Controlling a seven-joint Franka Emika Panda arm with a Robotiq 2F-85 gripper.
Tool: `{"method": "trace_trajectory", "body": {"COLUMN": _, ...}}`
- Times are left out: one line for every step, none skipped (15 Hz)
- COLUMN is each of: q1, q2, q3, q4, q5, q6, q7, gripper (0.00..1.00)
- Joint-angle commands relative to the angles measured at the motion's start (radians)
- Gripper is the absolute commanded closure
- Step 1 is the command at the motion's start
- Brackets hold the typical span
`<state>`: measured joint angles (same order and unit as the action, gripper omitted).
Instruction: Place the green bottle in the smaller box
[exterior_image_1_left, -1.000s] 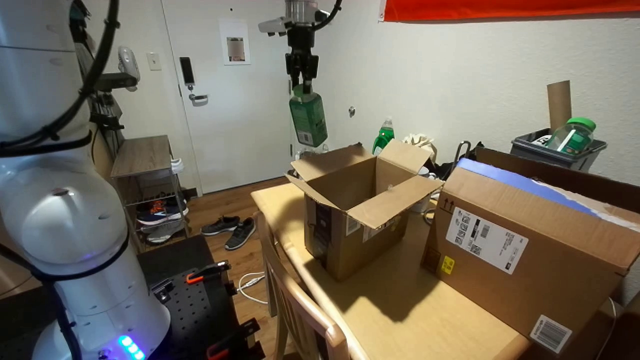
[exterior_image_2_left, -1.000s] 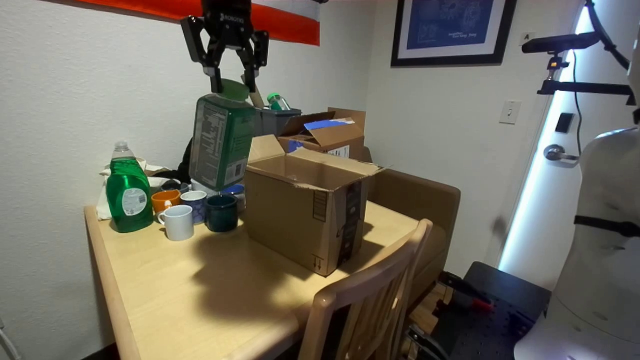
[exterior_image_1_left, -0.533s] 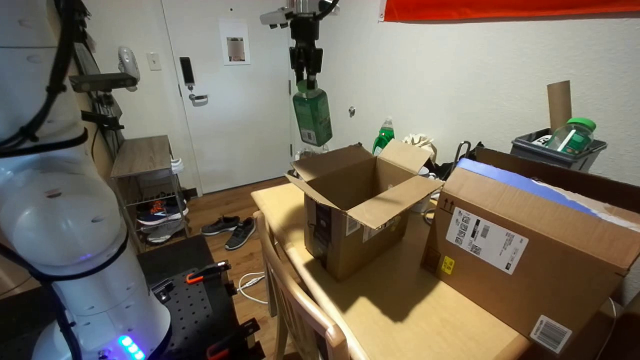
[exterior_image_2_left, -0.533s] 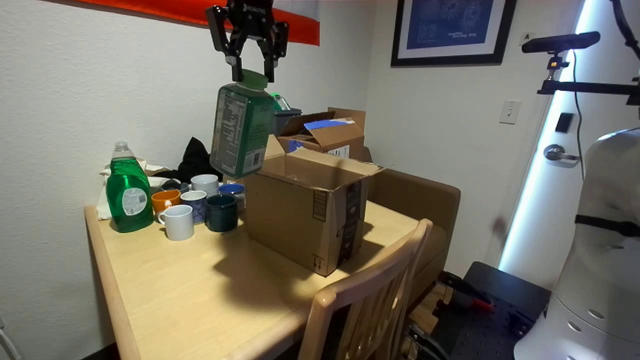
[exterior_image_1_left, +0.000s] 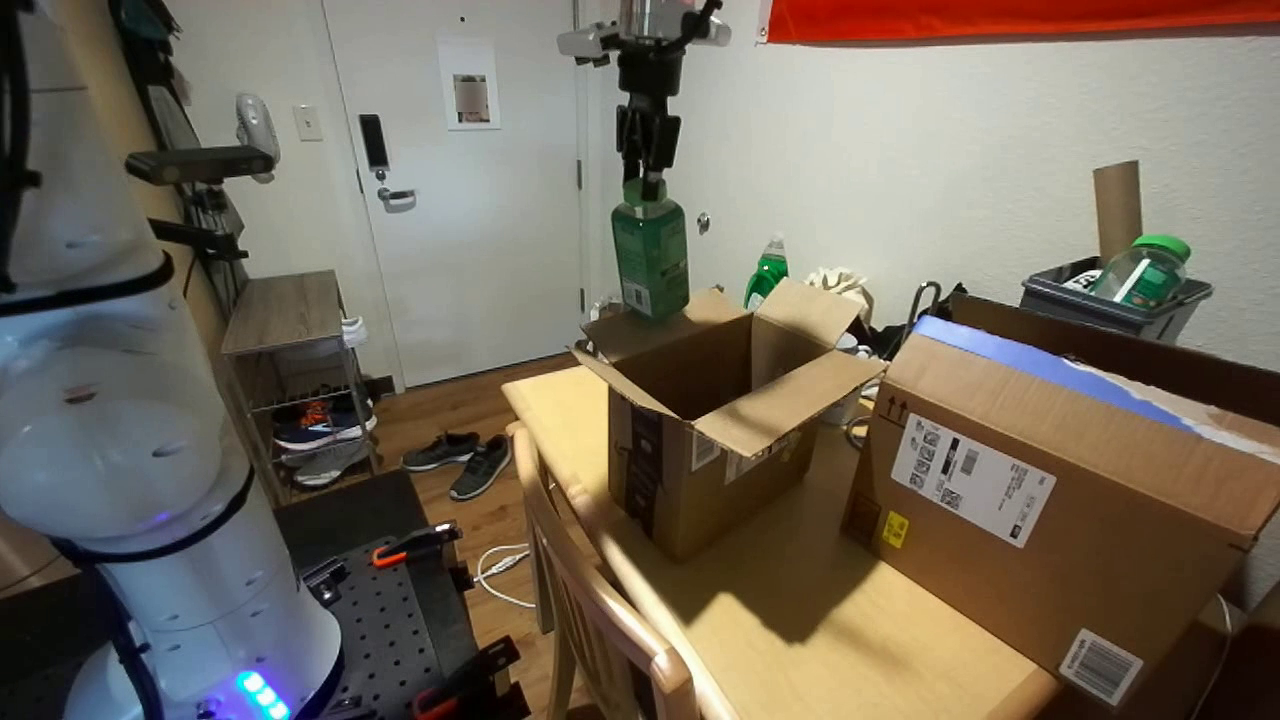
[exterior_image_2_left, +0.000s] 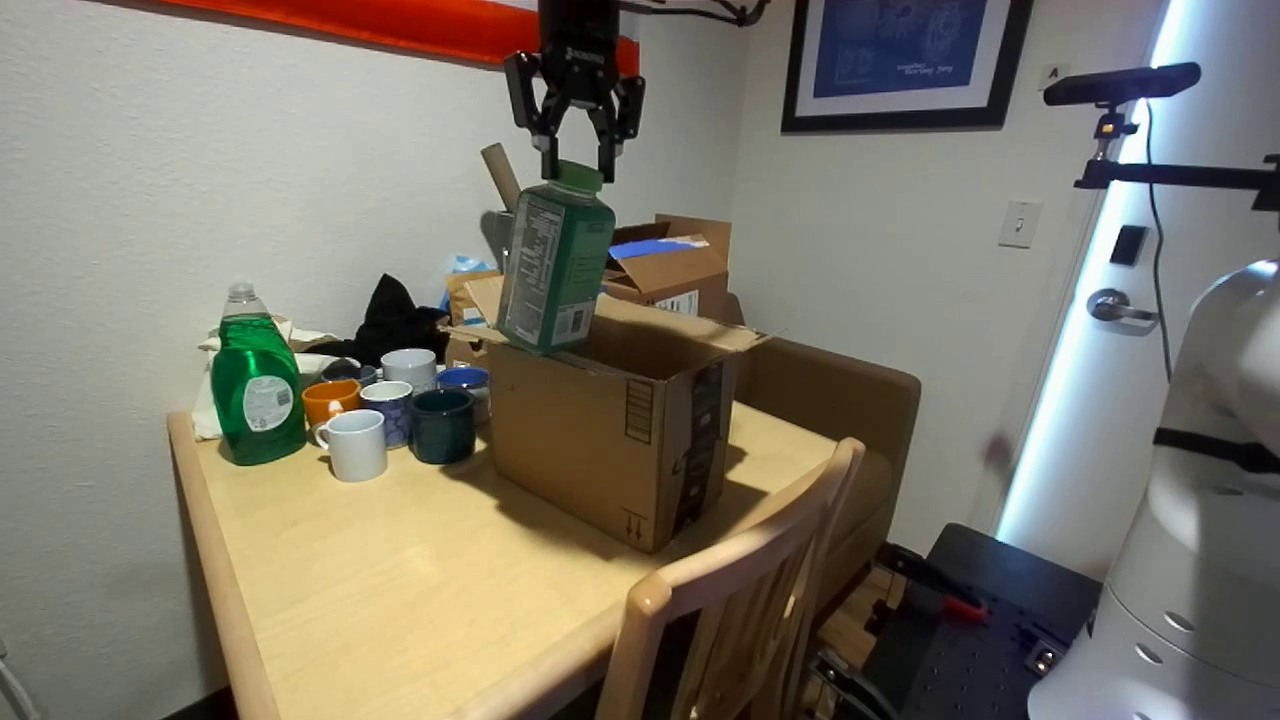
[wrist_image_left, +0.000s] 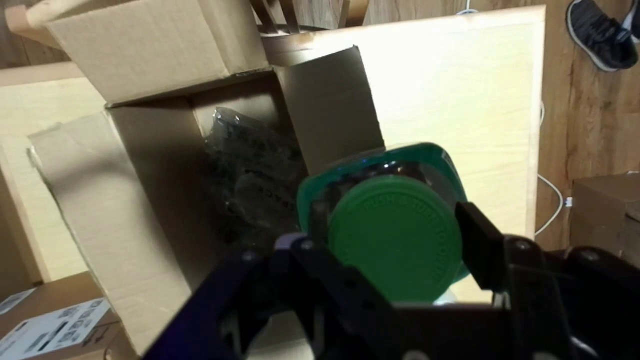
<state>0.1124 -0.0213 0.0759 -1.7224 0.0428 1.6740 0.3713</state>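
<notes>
The green bottle (exterior_image_1_left: 652, 258) is rectangular, with a round green lid; it also shows in an exterior view (exterior_image_2_left: 560, 270). My gripper (exterior_image_1_left: 643, 188) is shut on its lid, a finger on each side, as the wrist view (wrist_image_left: 395, 239) shows. The bottle hangs slightly tilted. The smaller box (exterior_image_1_left: 745, 500) is open brown cardboard with its flaps out; it also shows in an exterior view (exterior_image_2_left: 570, 430). The bottle is above the box's edge and a flap. In the wrist view the opening lies left of the bottle, with clear plastic packaging (wrist_image_left: 255, 165) inside.
A larger cardboard box (exterior_image_1_left: 1080, 540) stands beside the smaller box. Several mugs (exterior_image_2_left: 357, 447) and a green dish soap bottle (exterior_image_2_left: 258, 390) stand on the table (exterior_image_2_left: 380, 590). A wooden chair (exterior_image_2_left: 750, 560) is against the table's edge.
My gripper has carried the bottle to the right in both exterior views, to the smaller box's edge. In the last half second it has also come lower. The boxes have not moved.
</notes>
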Motion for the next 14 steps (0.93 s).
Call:
{"method": "trace_trajectory", "body": {"q1": -0.031, "q2": -0.053, "q3": -0.013, "q4": -0.068, "q5": 0.037, "q6": 0.032, "q7": -0.024, "gripper": 0.61}}
{"method": "trace_trajectory", "body": {"q1": -0.037, "q2": -0.052, "q3": -0.018, "q4": -0.075, "q5": 0.041, "q6": 0.034, "q7": -0.029, "gripper": 0.61}}
{"method": "trace_trajectory", "body": {"q1": -0.042, "q2": -0.052, "q3": -0.023, "q4": -0.082, "q5": 0.045, "q6": 0.036, "q7": -0.032, "gripper": 0.61}}
{"method": "trace_trajectory", "body": {"q1": -0.048, "q2": -0.052, "q3": -0.028, "q4": -0.089, "q5": 0.051, "q6": 0.038, "q7": -0.035, "gripper": 0.61}}
{"method": "trace_trajectory", "body": {"q1": -0.053, "q2": -0.053, "q3": -0.033, "q4": -0.097, "q5": 0.056, "q6": 0.042, "q7": -0.045, "gripper": 0.61}}
{"method": "trace_trajectory", "body": {"q1": -0.060, "q2": -0.055, "q3": -0.039, "q4": -0.108, "q5": 0.060, "q6": 0.048, "q7": -0.053, "gripper": 0.61}}
{"method": "trace_trajectory", "body": {"q1": -0.065, "q2": -0.055, "q3": -0.043, "q4": -0.114, "q5": 0.061, "q6": 0.049, "q7": -0.057, "gripper": 0.61}}
{"method": "trace_trajectory", "body": {"q1": -0.071, "q2": -0.056, "q3": -0.051, "q4": -0.123, "q5": 0.066, "q6": 0.054, "q7": -0.070, "gripper": 0.61}}
{"method": "trace_trajectory", "body": {"q1": -0.077, "q2": -0.057, "q3": -0.057, "q4": -0.129, "q5": 0.073, "q6": 0.056, "q7": -0.075, "gripper": 0.61}}
{"method": "trace_trajectory", "body": {"q1": -0.083, "q2": -0.057, "q3": -0.063, "q4": -0.134, "q5": 0.080, "q6": 0.060, "q7": -0.083, "gripper": 0.61}}
{"method": "trace_trajectory", "body": {"q1": -0.090, "q2": -0.057, "q3": -0.069, "q4": -0.134, "q5": 0.085, "q6": 0.061, "q7": -0.094, "gripper": 0.61}}
{"method": "trace_trajectory", "body": {"q1": -0.094, "q2": -0.057, "q3": -0.074, "q4": -0.136, "q5": 0.090, "q6": 0.060, "q7": -0.099, "gripper": 0.61}}
{"method": "trace_trajectory", "body": {"q1": -0.098, "q2": -0.056, "q3": -0.078, "q4": -0.138, "q5": 0.090, "q6": 0.060, "q7": -0.110, "gripper": 0.61}}
{"method": "trace_trajectory", "body": {"q1": -0.101, "q2": -0.056, "q3": -0.081, "q4": -0.140, "q5": 0.090, "q6": 0.062, "q7": -0.111, "gripper": 0.61}}
